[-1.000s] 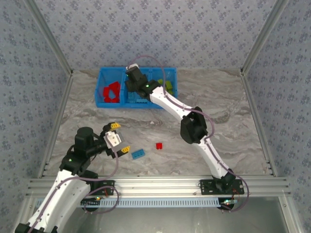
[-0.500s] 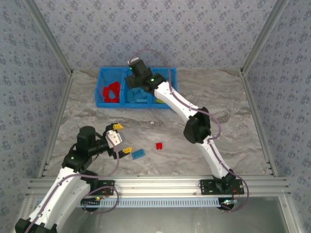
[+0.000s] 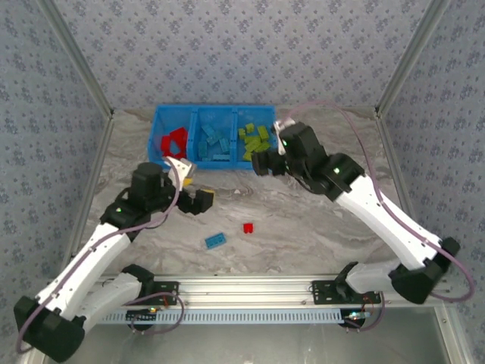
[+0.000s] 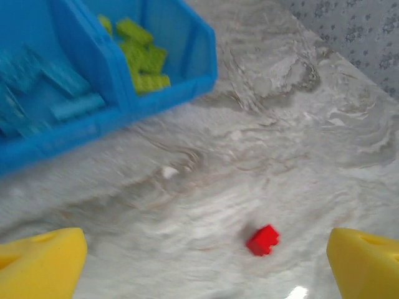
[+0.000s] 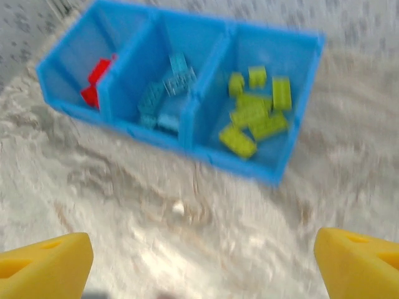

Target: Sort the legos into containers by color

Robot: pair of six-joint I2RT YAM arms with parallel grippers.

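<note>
Right gripper [image 3: 261,164] no longer over the middle compartment of the blue bin tray [image 3: 203,164], as a second ago. Now just off that tray's right front corner, jaws spread wide, nothing between the yellow pads [image 5: 43,261]. Left gripper [image 3: 195,192] swung from well in front of the tray to close before its left and middle compartments. Jaws likewise wide apart and empty.

Loose light-blue brick [image 3: 215,241] and loose red brick [image 3: 248,227] lying where they lay before. Both on the marbled table [image 3: 303,246] well in front of the tray and apart from each other, the red one more toward the tray's right end. Left gripper between the tray's front wall and the light-blue brick, touching neither. In the left wrist view, the red brick ahead of the open pads, untouched.

Inside the tray: red bricks [image 3: 174,142] in the left compartment, light-blue bricks [image 3: 216,142] in the middle, yellow-green bricks [image 3: 256,139] in the right. Small white speck [image 5: 179,207] on the table just in front of the tray. Right arm's links stretched over the table to the right of the tray.
</note>
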